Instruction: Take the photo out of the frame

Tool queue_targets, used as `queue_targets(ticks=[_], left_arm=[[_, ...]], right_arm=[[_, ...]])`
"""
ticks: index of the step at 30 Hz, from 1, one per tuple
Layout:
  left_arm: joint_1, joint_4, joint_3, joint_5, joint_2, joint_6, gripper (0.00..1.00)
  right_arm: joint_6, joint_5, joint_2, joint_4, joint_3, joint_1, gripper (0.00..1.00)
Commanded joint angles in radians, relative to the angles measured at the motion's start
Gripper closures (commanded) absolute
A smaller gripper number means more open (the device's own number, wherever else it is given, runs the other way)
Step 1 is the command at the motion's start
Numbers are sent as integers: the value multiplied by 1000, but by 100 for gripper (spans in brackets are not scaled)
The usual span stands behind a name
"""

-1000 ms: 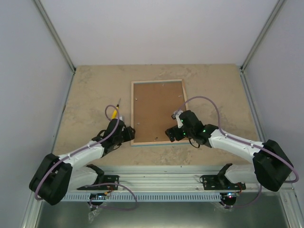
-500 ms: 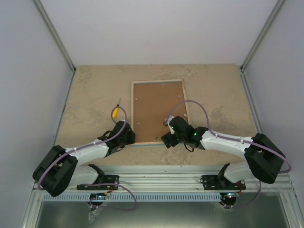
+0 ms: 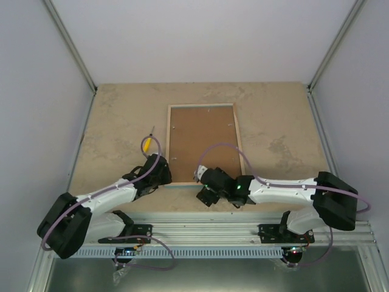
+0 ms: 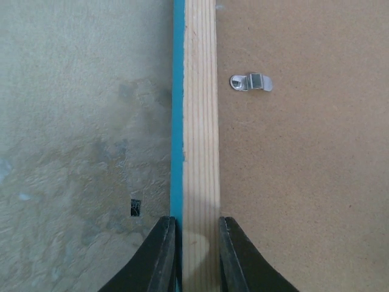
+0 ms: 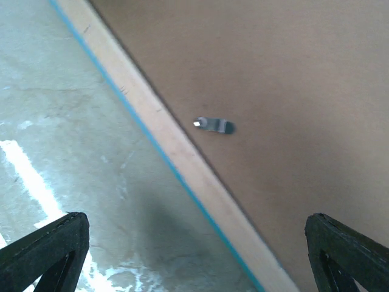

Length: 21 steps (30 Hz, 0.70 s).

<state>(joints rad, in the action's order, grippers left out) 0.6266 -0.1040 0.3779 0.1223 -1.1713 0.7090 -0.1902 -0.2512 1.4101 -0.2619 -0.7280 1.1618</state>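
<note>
Early stage of photo removal. The frame [image 3: 200, 105] lies face down at the centre of the overhead view on the table [image 3: 109, 121], with its brown backing board [image 3: 203, 143] seated inside the pale rim. The photo is hidden beneath the board and is not yet out. A metal clip [image 4: 250, 81] lies on the board just beside the rim; whether it locks the board cannot be told. The left gripper [image 4: 197, 228] pinches the frame's left rail near its lower left corner. The right gripper [image 5: 194, 243] hovers wide open over the lower edge, holding nothing. Remaining steps: lift the board, extract the photo.
</note>
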Motion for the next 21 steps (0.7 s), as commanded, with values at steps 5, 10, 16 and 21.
queue_targets(ticks=[5,10,16,21], left_arm=[[12,-77,87,17,184,4,100],[14,-102,104,0,203,0,100],[27,-99,102,-11,202,5,100],[30,-93,101,-14,203,6,100]], right_arm=[[43,-381,144,-127,-96,200,2],[32,-589,269,-214,-165,226,2],[137,-698,361,-156,-205,226,2],[259,-760,401,-73,-218,226,7]])
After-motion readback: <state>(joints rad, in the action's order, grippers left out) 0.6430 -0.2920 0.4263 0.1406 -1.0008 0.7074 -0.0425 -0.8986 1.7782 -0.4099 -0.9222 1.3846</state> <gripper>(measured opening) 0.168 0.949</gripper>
